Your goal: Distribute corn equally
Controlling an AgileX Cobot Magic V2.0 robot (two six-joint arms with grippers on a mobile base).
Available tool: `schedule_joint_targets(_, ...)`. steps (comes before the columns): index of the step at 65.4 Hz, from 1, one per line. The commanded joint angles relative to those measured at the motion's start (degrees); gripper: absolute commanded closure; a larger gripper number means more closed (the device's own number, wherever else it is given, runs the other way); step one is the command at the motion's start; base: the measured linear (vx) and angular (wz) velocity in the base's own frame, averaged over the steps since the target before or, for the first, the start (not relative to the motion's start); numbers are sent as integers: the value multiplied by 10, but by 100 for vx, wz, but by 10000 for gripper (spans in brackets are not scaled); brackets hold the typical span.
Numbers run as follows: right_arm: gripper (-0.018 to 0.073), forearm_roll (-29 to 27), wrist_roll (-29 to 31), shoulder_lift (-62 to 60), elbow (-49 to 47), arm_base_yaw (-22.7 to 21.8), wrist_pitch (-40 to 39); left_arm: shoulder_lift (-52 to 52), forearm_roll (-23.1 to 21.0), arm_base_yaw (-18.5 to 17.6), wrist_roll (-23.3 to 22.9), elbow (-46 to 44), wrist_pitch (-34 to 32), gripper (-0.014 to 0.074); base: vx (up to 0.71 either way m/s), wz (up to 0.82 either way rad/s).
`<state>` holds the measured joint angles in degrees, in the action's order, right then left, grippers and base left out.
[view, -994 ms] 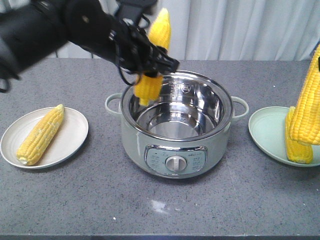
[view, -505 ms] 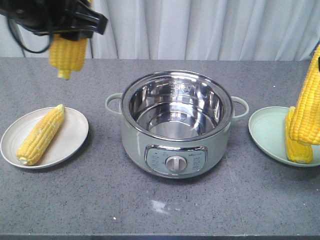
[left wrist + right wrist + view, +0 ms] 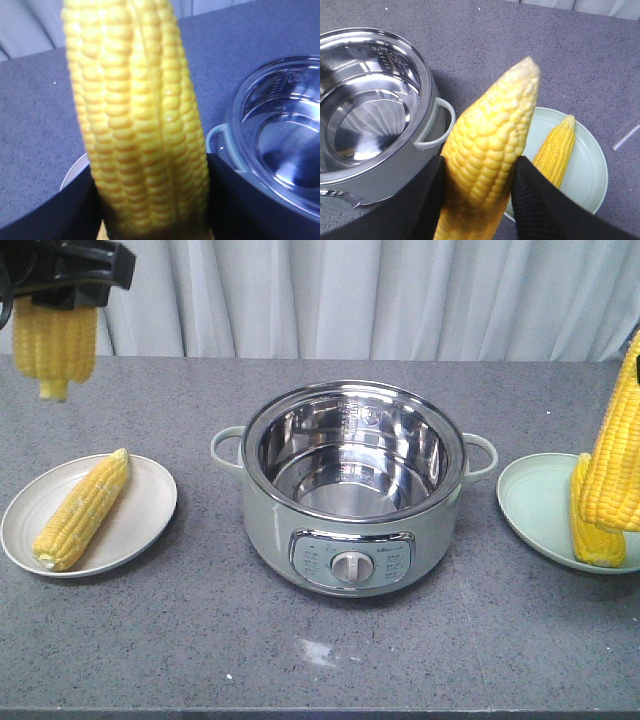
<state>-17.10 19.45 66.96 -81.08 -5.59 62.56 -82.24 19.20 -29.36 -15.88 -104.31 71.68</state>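
the left gripper (image 3: 70,275) is clamping its fingers (image 3: 45,212) on either side of the left-held cob (image 3: 55,340), closed only as far as the cob's width. this cob is hanging upright at the far left of the scene, above the counter (image 3: 200,640) and beyond the far left edge of the white plate (image 3: 145,505). one second ago it was hanging at the left rim of the cooker pot (image 3: 352,490); half a second ago it was beyond the plate's far right side; it is now sitting further left again, and the arm is almost out of the front view. the cob on the white plate (image 3: 82,510) is lying diagonally, in the same place as before.

the right gripper (image 3: 479,170) is gripping the right-held cob (image 3: 490,145) between its two dark fingers (image 3: 540,200), held apart by the cob's thickness. the cob is tilting above the green plate (image 3: 535,505) at the right edge of the scene, with no change across the frames. the cob on the green plate (image 3: 555,150) is lying just beside it; contact between the two cannot be determined. the pot is standing between the plates, showing bare steel inside.
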Motion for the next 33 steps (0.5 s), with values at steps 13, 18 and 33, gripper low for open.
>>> schedule_joint_targets(13, 366, -10, 1, -11, -12, -4, -31, 34, 0, 45, -23, 68, -52, 593, 0, 0)
schedule_joint_targets(18, 366, -10, 1, -11, -12, -4, -31, 46, -14, 55, -23, 91, -65, 593, 0, 0)
schedule_joint_targets(33, 366, -14, 1, -11, -12, -4, -31, 75, -19, 68, -23, 121, -86, 593, 0, 0)
